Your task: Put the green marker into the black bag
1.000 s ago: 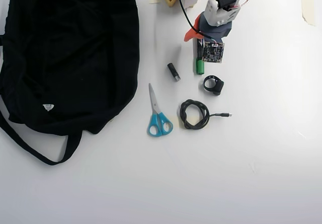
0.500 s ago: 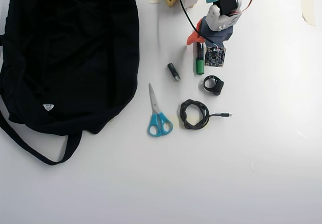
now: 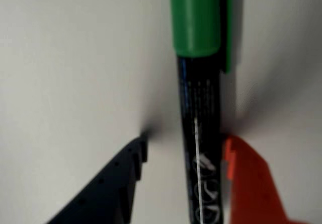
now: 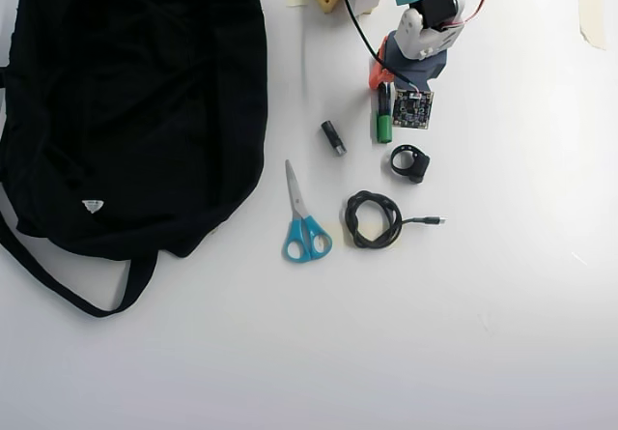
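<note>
- Two jaws straddle the marker point(image 3: 200, 133) in the wrist view: the dark jaw stands on one side of the barrel with a gap of bare table point(image 3: 75, 58) between them, and the orange jaw sits tight beside the other side, touching or nearly so.
- Gripper point(image 3: 183, 151) state: parted, not yet clamped. The visible gap on the dark jaw's side shows that the barrel is not pinched.
- Marker attitude: flat on the table, barrel running straight out from between the jaws, green cap beyond the jaw tips. This alignment puts the jaws across the barrel's narrow width, the likely reason for the approach.
- Judgement: the step in hand is the grasp. Closing should take the barrel at the printed section, behind the cap.
- Overhead view: the gripper point(image 4: 383, 84) is low over the marker point(image 4: 384, 121), whose rear part is hidden beneath the wrist; only the green end and a little barrel show ahead of the jaws.
- Near the jaws: a battery point(image 4: 333, 137) lies to one side of the marker, and a ring-shaped part point(image 4: 410, 163) lies beyond the green end. Both are apart from the marker, so the grasp looks unobstructed.
- Bag point(image 4: 126, 101): well apart from the jaws, across the table, lying flat. Whether its opening faces up cannot be told.
</note>
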